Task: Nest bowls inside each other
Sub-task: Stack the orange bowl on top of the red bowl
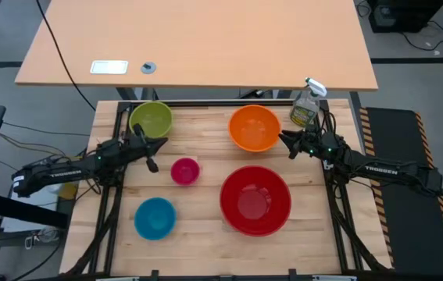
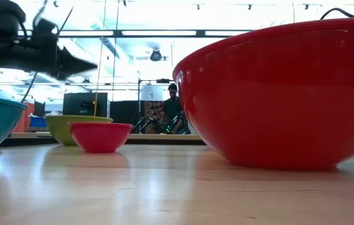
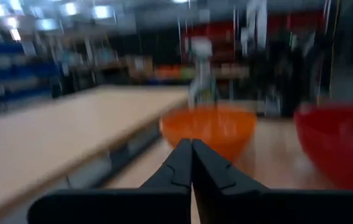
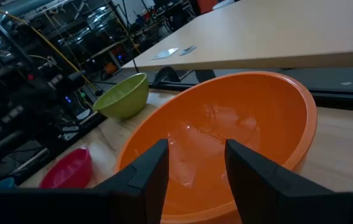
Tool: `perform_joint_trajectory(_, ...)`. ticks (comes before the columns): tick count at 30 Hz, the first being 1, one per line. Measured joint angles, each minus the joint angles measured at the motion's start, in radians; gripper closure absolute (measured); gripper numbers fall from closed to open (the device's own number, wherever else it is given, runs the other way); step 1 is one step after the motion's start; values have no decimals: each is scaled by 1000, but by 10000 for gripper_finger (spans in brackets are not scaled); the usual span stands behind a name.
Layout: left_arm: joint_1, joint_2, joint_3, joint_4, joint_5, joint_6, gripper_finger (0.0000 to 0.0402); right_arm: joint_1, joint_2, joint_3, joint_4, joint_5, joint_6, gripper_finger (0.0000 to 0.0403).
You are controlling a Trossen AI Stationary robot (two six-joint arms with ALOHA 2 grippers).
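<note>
Overhead: blue bowl [image 1: 155, 217]; spray bottle [image 1: 307, 105].

Five bowls sat on the table, one of each color: one red bowl [image 1: 255, 200], one orange bowl [image 1: 254, 128], one green bowl [image 1: 151, 119], one blue bowl [image 1: 155, 217], one pink bowl [image 1: 185, 171]. One spray bottle [image 1: 307, 105] stood alongside.

A light desk [image 1: 198, 43] stands behind the table [image 1: 205, 234]; strip lights [image 2: 158, 32] hang over grey floor [image 1: 2, 31].
</note>
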State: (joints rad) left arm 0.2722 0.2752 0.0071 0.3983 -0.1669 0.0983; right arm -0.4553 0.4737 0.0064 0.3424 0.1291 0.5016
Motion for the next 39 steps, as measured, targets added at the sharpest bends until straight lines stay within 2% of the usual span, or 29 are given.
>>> perform_joint_trajectory(2,0,-2,0,74,0,-92,395,0,0,0,0,0,0,239)
perform_joint_trajectory(6,0,-2,0,191,0,-368,395,0,0,0,0,0,0,239)
perform_joint_trajectory(11,0,0,0,186,-9,-653,395,0,0,0,6,1,0,239)
perform_joint_trajectory(15,0,0,0,197,-78,-890,395,0,0,0,78,24,1,239)
perform_joint_trajectory(21,0,0,0,250,-177,-981,395,-2,0,0,248,37,125,239)
perform_joint_trajectory(26,-1,0,0,264,-180,-1092,395,-5,3,2,343,29,181,239)
perform_joint_trajectory(28,-1,0,0,264,-180,-1140,395,-5,6,22,333,-22,193,239)
perform_joint_trajectory(30,-1,0,0,265,-180,-1162,395,-5,21,71,268,-124,164,240)
perform_joint_trajectory(33,-1,0,0,265,-180,-1185,395,7,70,199,-2,-239,102,246)
perform_joint_trajectory(36,-1,0,0,264,-180,-1188,395,33,152,353,-293,-226,-6,255)
perform_joint_trajectory(39,-1,0,0,265,-180,-1188,395,55,246,505,-466,-206,-175,264)
